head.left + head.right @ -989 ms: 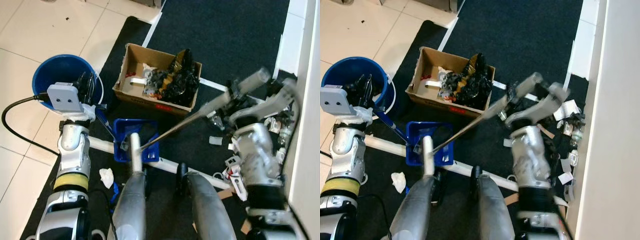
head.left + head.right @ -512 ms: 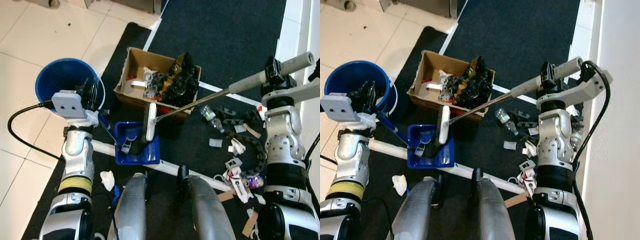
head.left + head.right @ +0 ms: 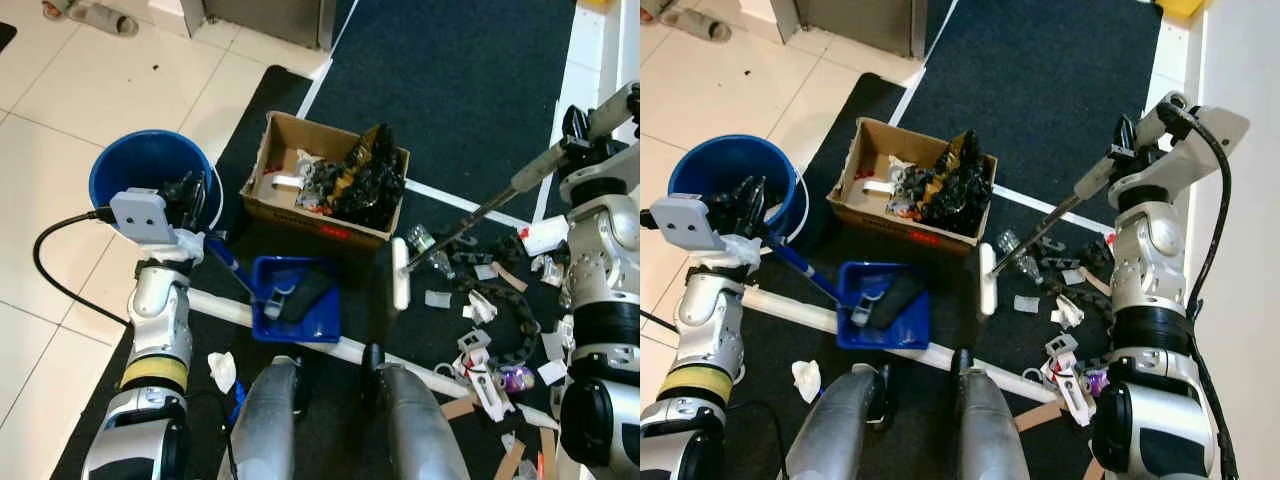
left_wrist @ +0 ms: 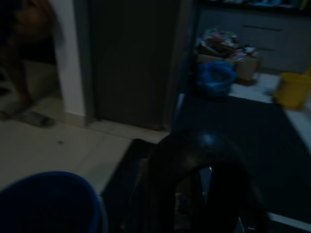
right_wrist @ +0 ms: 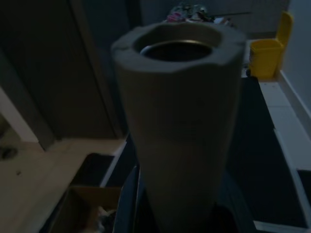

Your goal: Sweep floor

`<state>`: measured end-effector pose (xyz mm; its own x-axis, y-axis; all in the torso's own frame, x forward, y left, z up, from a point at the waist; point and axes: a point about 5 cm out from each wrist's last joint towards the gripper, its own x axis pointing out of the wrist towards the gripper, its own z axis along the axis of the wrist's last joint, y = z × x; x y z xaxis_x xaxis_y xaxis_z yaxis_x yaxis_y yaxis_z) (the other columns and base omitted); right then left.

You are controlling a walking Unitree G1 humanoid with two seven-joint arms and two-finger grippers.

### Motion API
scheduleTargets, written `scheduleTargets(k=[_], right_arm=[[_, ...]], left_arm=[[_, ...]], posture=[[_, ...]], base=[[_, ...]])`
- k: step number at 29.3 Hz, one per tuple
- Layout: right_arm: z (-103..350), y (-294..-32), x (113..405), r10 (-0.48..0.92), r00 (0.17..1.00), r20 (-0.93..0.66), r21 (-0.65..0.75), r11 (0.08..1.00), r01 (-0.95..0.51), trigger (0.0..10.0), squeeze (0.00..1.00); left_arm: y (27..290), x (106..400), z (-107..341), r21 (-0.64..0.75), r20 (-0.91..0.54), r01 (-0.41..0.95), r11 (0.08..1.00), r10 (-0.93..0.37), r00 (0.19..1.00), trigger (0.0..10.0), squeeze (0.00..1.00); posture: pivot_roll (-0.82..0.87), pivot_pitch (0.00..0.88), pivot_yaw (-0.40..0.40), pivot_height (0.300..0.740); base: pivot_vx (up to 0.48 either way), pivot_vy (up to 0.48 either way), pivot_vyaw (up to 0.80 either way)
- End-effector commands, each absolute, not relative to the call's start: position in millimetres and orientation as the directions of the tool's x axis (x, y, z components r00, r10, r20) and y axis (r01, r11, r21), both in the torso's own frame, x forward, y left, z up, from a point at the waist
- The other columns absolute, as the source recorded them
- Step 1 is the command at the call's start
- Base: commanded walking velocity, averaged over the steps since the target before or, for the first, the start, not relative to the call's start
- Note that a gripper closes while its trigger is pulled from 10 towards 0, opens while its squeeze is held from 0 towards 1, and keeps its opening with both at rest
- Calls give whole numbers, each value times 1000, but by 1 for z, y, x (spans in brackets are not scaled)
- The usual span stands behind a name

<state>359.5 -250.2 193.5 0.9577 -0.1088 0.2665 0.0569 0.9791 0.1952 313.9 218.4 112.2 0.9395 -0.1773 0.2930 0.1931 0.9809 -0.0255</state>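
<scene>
At right, the right gripper (image 3: 1127, 140) is closed around the broom (image 3: 470, 218) handle; its white head (image 3: 400, 273) rests mid-frame on the dark mat (image 3: 480, 80), beside scattered litter (image 3: 478, 306). At left, the left gripper (image 3: 190, 190) seems clamped on the blue dustpan (image 3: 297, 312) handle — fingers too dark to confirm — near the blue bucket (image 3: 125, 165) and cardboard box (image 3: 325, 180).

Dark carpet (image 3: 480, 90) (beside pale tiles (image 3: 90, 90))

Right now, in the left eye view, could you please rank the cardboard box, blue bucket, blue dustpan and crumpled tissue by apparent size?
1. cardboard box
2. blue bucket, only slightly smaller
3. blue dustpan
4. crumpled tissue
</scene>
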Motion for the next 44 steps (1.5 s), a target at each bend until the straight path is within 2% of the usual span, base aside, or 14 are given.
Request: scheduleTargets(k=[1, 6, 10, 13, 14, 20, 30, 36, 44], right_arm=[[186, -255, 357, -120, 963, 241, 124, 988, 92, 10000, 0], [166, -251, 359, -146, 975, 166, 48, 989, 140, 10000, 0], [159, -260, 358, -207, 969, 133, -97, 970, 221, 10000, 0], [159, -265, 357, -235, 962, 141, -135, 958, 254, 10000, 0], [160, -276, 354, -301, 941, 153, -188, 926, 327, 10000, 0], [149, -286, 350, -358, 928, 104, -223, 901, 372, 10000, 0], [111, -282, 341, -388, 921, -36, -286, 887, 363, 10000, 0], [101, -275, 339, -375, 925, -61, -289, 894, 343, 10000, 0], [87, -265, 335, -339, 936, -92, -287, 909, 302, 10000, 0]], left_arm=[[208, 311, 103, -95, 278, 242, 966, -207, 938, 10000, 0], [204, 313, 113, -115, 316, 311, 943, -262, 912, 10000, 0], [210, 314, 123, -94, 346, 312, 945, -263, 901, 10000, 0], [211, 314, 125, -87, 350, 314, 945, -266, 898, 10000, 0], [211, 312, 128, -78, 360, 321, 944, -273, 892, 10000, 0], [205, 312, 140, -75, 393, 350, 934, -295, 871, 10000, 0], [181, 311, 200, -177, 559, 524, 833, -353, 750, 10000, 0], [194, 315, 212, -228, 569, 475, 850, -280, 773, 10000, 0], [233, 332, 228, -259, 573, 283, 924, -89, 815, 10000, 0]], posture=[[80, 153, -83, 740], [108, 120, -76, 740], [126, 107, -72, 740], [136, 99, -68, 740], [143, 90, -63, 740], [157, 79, -57, 740], [176, 68, -61, 740], [177, 67, -62, 740], [162, 101, -66, 740]], base=[[0, 0, 0], [0, 0, 0], [0, 0, 0], [0, 0, 0], [0, 0, 0], [0, 0, 0], [0, 0, 0], [0, 0, 0], [0, 0, 0]])
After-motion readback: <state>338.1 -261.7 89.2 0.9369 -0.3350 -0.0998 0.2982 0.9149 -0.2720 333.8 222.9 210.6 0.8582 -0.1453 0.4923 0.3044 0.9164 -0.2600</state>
